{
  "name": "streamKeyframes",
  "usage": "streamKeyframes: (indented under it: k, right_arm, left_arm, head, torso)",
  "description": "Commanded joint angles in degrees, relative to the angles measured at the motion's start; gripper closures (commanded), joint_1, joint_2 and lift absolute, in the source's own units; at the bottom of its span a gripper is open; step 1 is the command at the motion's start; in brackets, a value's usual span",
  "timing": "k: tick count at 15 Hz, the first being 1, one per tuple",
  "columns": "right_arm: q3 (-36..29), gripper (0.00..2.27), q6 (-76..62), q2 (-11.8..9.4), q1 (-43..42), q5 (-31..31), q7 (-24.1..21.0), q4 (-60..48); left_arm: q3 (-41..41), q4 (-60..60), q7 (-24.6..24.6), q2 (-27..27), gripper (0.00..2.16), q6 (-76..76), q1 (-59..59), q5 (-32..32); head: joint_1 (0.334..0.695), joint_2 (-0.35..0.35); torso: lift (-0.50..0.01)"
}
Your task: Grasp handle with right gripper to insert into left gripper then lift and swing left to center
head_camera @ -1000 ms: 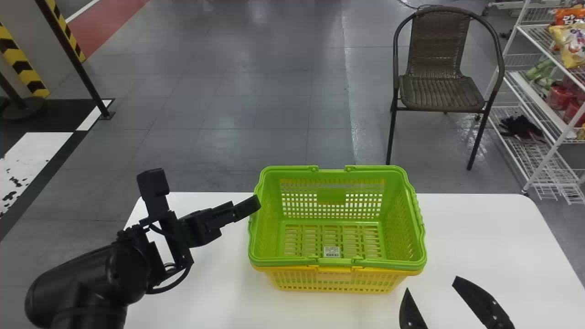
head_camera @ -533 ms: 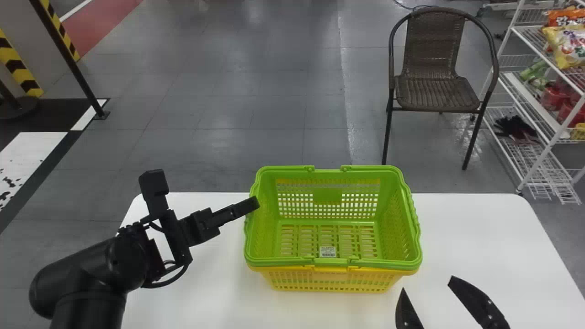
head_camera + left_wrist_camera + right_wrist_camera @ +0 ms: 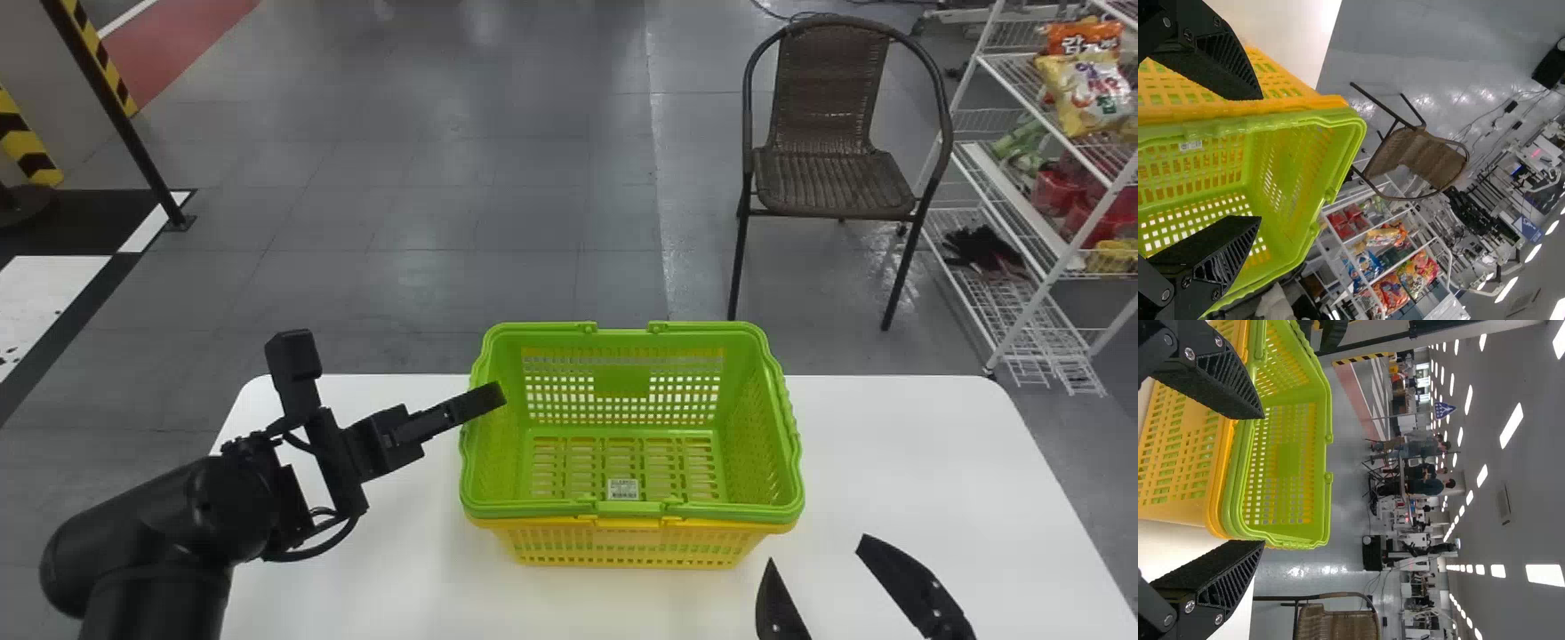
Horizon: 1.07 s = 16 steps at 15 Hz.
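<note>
Green basket (image 3: 787,427) obs. nested in yellow basket (image 3: 622,544), approx. ctr. of white table (image 3: 925,444); its handle (image 3: 631,510) lay folded along the near rim. I noted L gripper (image 3: 396,368) at left, released, nothing held, one fingertip over the basket's left rim; contact n/c, couldn't tell. R gripper (image 3: 818,553) I logged near right of the baskets, likewise spread, empty. Chair (image 3: 836,182) stood far right, beyond table; wire rack (image 3: 1022,311) farther right.

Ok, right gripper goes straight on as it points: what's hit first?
Right gripper likely meets the green basket or yellow basket around their near right corner; depth is unclear, so can't say which first.
</note>
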Motion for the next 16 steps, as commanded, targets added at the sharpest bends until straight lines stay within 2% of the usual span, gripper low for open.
streamKeyframes:
  k: [1, 12, 16]
  right_arm:
    - [0.0, 0.16, 0.0, 0.0, 0.04, 0.0, 0.0, -0.05]
    - [-0.09, 0.16, 0.0, -0.09, -0.05, 0.0, -0.18, 0.04]
    - [-0.18, 0.16, 0.0, 0.0, -0.22, 0.0, -0.18, 0.48]
  left_arm:
    - [-0.03, -0.09, -0.22, -0.06, 0.19, 0.03, -0.01, 0.02]
    - [0.15, -2.55, -0.57, -0.06, 0.19, 5.65, -0.8, 3.19]
    - [0.24, -4.66, -0.57, 0.02, 0.19, 8.99, -0.97, 6.26]
  head:
    - [0.695, 0.066]
    - [0.695, 0.046]
    - [0.695, 0.037]
  torso:
    - [0.0]
    - [0.0]
    - [0.0]
